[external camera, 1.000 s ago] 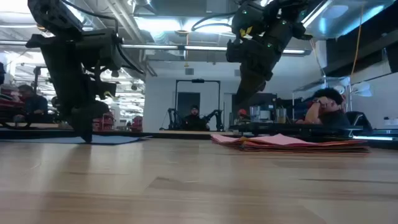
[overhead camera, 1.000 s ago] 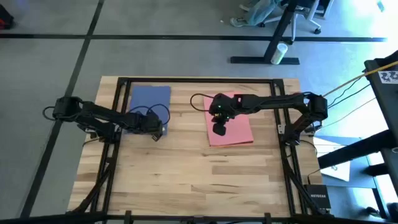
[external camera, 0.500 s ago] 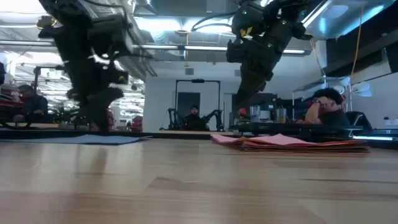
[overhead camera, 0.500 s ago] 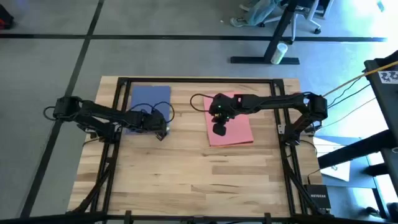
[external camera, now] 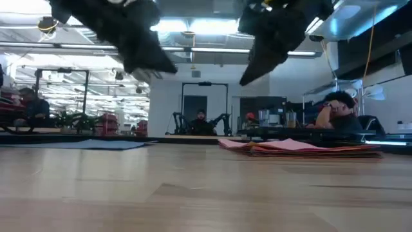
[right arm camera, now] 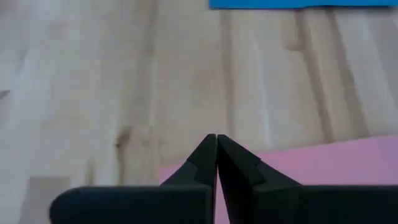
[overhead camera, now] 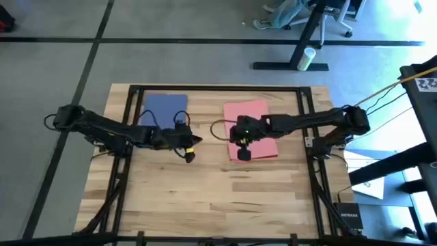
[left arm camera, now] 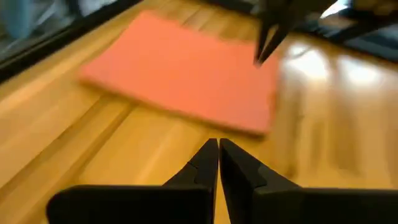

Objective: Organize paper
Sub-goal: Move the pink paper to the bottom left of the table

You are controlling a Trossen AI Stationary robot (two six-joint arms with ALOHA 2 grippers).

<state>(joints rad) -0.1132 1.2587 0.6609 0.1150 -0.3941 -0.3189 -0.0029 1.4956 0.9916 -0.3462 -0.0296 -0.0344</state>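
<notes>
high view: my two arms reach inward over the wooden counter (overhead camera: 205, 198). the blue paper sheet (overhead camera: 164, 108) lies flat at the counter's far left, and the pink paper stack (overhead camera: 254, 117) lies flat right of centre, well apart from the blue sheet. my left claw (overhead camera: 189, 154) hangs over bare wood between the two, just beyond the blue sheet's near right corner. my right claw (overhead camera: 243, 154) sits at the pink stack's near left corner.

low view: both arms enter from above and their tips stand clear of the counter surface. the blue sheet (external camera: 90, 144) appears as a thin flat strip at left. the pink stack (external camera: 302, 148) at right shows several layered sheet edges, pink on top with orange-toned edges beneath. people sit at desks in the room behind.

left wrist view: i see my left claw (left arm camera: 218, 149) clenched, its two dark fingers (left arm camera: 202, 163) pressed together with nothing between them. it points across bare wood toward the pink stack (left arm camera: 186, 71), near it but not touching. the tip of my other arm shows over the stack's upper right corner.

right wrist view: my right claw (right arm camera: 216, 146) is likewise clenched on nothing, fingers (right arm camera: 237, 165) meeting at the tips. it hovers over the edge of the pink top sheet (right arm camera: 323, 163). an edge of the blue sheet (right arm camera: 298, 4) shows farther across the wood.
</notes>
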